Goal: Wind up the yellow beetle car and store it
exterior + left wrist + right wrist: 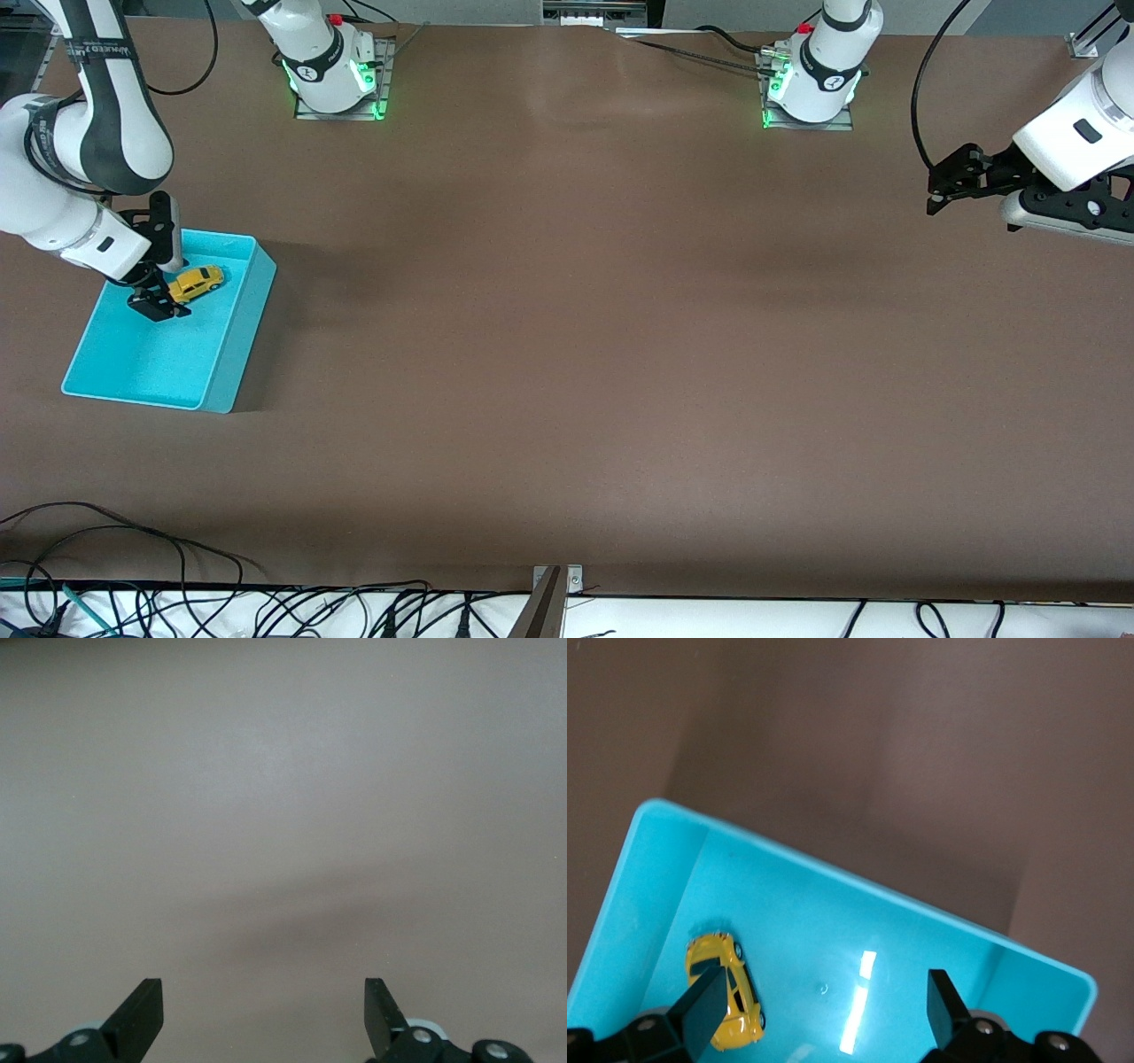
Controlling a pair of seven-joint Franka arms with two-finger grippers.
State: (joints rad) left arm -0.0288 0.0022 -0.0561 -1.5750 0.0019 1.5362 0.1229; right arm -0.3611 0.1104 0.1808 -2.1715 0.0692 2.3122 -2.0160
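Yellow beetle car: tiny, rounded yellow-orange body, dark windows. Sits inside turquoise bin, up by the rim toward the robot bases, plenty of bare floor nearer the camera. Long axis 2-to-8 o'clock in front view; nose direction unclear. Right gripper over bin, spread wide, gripping nothing. Left gripper parked over bare table, fingers apart, nothing held.

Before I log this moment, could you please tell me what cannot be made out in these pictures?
- Yellow beetle car in the turquoise bin: in the right wrist view a finger of the open right gripper covers part of it; whether it touches the car cannot be told.
- Its wind-up state: nothing shows it.
- Left gripper, open: over bare table at the left arm's end; the front view's edge cuts its arm off.
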